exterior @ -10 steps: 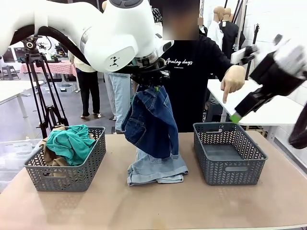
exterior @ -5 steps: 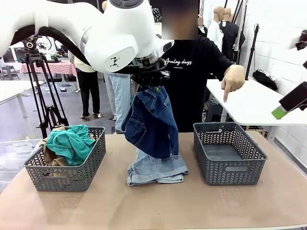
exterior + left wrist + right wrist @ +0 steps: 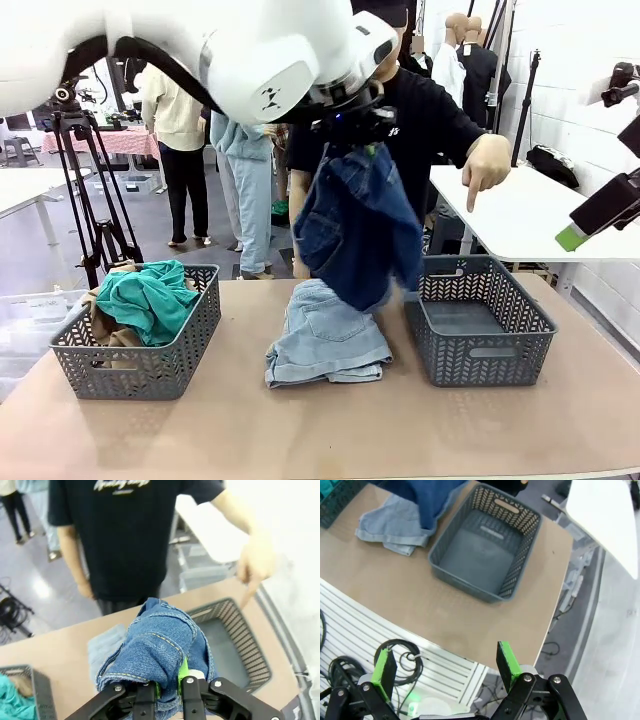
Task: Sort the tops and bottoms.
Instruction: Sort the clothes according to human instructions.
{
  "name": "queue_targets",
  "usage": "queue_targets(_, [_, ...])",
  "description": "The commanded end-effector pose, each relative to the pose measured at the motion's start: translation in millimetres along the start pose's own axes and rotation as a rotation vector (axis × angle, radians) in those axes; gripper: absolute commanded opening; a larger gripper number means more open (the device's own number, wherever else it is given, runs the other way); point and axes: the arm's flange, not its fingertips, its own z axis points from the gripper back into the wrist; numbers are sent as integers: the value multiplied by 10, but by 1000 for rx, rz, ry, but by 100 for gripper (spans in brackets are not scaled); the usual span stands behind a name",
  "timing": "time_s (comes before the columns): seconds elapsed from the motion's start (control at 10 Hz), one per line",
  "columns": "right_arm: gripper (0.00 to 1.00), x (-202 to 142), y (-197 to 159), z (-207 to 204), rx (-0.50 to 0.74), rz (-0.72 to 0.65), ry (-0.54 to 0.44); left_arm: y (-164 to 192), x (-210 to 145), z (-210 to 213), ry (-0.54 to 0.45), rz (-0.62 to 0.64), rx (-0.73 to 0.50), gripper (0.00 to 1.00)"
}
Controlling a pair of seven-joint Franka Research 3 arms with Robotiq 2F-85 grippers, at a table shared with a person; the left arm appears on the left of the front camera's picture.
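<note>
Progress looks about half done, judged from the layout. Teal shirt (image 3: pixel 150 295) and tan shirt (image 3: pixel 100 325) are both piled in the shirt basket (image 3: pixel 140 368), which sits well left of the empty basket (image 3: pixel 490 365) on the table (image 3: pixel 320 430), so tops look sorted. Bottoms are not: empty basket has nothing in it. Left gripper (image 3: pixel 167 680) is clamped on dark shorts (image 3: pixel 355 225), jaws pinched nearly together on a bunched fold of denim; which part of the shorts it has, can't tell. Dark shorts hang in the air above and just left of empty basket, lower edge overlapping its left rim in front view; touching the rim or not, can't tell. Light shorts (image 3: pixel 325 345) lie flat on the table just left of empty basket, close to its wall, under the hanging pair; one pair or a stack, can't tell. Right gripper (image 3: pixel 445 667) has jaws wide apart with nothing between them, held high, to the right of empty basket and out past the table edge. Person stands behind empty basket, hand (image 3: pixel 487 165) pointing down over its far side. Left to do, by my read: carry dark shorts over empty basket and let go, then pick up light shorts and put them in as well. Main risk is a leg of the dark shorts draping over the rim.
</note>
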Motion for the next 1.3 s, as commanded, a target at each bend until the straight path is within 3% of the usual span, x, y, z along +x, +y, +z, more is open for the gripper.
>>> queue_targets(0.0, [100,38,-10,-19,9,5,0,-189,194,-165,-40,-7,-111,0])
queue_targets(0.3, [100,38,-10,-19,9,5,0,-598,477,-126,-110,-99,-173,0])
queue_targets(1.2, [100,38,-10,-19,9,5,0,-1236,920,-55,-87,-150,-379,0])
